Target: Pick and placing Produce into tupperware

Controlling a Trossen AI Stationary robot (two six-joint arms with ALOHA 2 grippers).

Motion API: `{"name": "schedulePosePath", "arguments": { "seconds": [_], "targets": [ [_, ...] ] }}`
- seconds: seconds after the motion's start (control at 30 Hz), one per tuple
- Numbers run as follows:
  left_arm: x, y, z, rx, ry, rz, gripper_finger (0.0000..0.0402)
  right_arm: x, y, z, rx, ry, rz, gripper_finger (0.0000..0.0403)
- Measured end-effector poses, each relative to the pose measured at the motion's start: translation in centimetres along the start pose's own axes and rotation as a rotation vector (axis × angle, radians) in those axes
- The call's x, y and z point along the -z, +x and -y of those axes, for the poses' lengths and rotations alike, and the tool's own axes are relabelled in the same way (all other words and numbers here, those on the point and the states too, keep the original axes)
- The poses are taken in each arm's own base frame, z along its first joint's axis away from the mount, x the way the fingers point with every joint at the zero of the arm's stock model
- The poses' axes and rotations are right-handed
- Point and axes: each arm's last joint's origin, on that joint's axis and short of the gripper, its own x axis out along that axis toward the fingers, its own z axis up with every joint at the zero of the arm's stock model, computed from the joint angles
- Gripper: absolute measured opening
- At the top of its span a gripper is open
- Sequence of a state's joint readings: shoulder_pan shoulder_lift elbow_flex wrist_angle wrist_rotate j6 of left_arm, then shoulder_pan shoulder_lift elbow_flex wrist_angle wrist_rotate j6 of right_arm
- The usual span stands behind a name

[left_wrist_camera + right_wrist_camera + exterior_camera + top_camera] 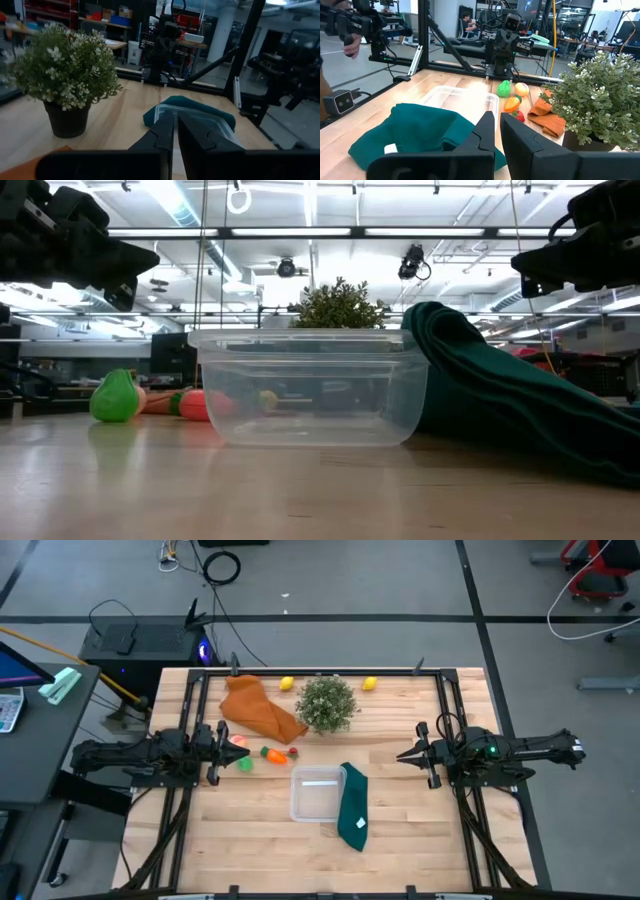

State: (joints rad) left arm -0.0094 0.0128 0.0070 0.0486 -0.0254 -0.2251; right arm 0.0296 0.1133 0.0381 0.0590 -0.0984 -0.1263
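The tupperware (316, 794) is a clear, shallow rectangular box with rounded corners and a thin rim, lidless and holding nothing, sitting near the middle of the wooden surface (250, 840). A dark green cloth (353, 806) lies draped against its right side.

The produce is all outside it. A green piece (245, 764), a pink peach (238, 742), an orange carrot (272, 754) and a small red piece (293, 752) cluster just left of the box, beside the orange cloth (258, 708). Two yellow lemons (287, 683) lie along the far edge, one on each side of the bushy potted plant (326, 703).

The left hand (226, 744) hovers above the surface by the peach, its fingers nearly together and gripping nothing. The right hand (402, 755) waits over the right side of the surface, closed and empty.
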Motion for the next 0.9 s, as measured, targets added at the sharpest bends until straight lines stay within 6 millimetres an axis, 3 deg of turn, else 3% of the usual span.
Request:
{"name": "schedulePosePath", "arguments": {
  "seconds": [0.43, 0.9],
  "targets": [
    [-0.04, 0.00, -0.16, -0.052, -0.441, 0.025, 0.0021, 0.00, 0.00, 0.00, 0.001, 0.000, 0.000, 0.0000],
    [-0.16, -0.02, -0.27, -0.090, -0.497, 0.057, 0.0032, 0.00, 0.00, 0.00, 0.001, 0.000, 0.000, 0.0000]
  ]
}}
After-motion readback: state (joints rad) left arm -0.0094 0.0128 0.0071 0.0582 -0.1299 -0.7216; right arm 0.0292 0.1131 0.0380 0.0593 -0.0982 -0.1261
